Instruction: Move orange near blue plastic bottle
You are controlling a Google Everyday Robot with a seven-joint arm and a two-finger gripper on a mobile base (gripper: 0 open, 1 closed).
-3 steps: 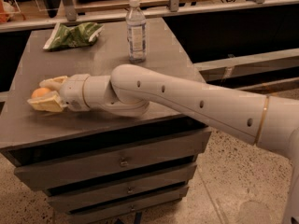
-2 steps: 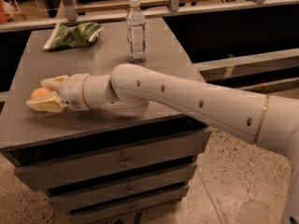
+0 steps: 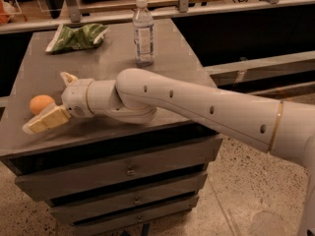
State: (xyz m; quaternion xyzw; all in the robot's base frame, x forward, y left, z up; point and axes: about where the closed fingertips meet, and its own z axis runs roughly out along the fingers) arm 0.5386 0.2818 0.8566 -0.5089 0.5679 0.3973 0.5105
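**Orange and bottle kept well apart on desk**

A small, round, matte-skinned orange (image 3: 41, 103) is pictured resting near the left edge of the grey desk (image 3: 113, 77). It is flanked by the spread fingers of the tool (image 3: 48, 101), just beside the lower one. The blue plastic bottle (image 3: 143, 31), tall, clear, white-capped and pale-labelled, is shown upright towards the desk's far edge, well apart from the fruit.

I see my hand (image 3: 45, 102) low on the left of the surface (image 3: 187, 63), fingers spread around the orange (image 3: 40, 103); the blue plastic bottle (image 3: 143, 31) stands well apart
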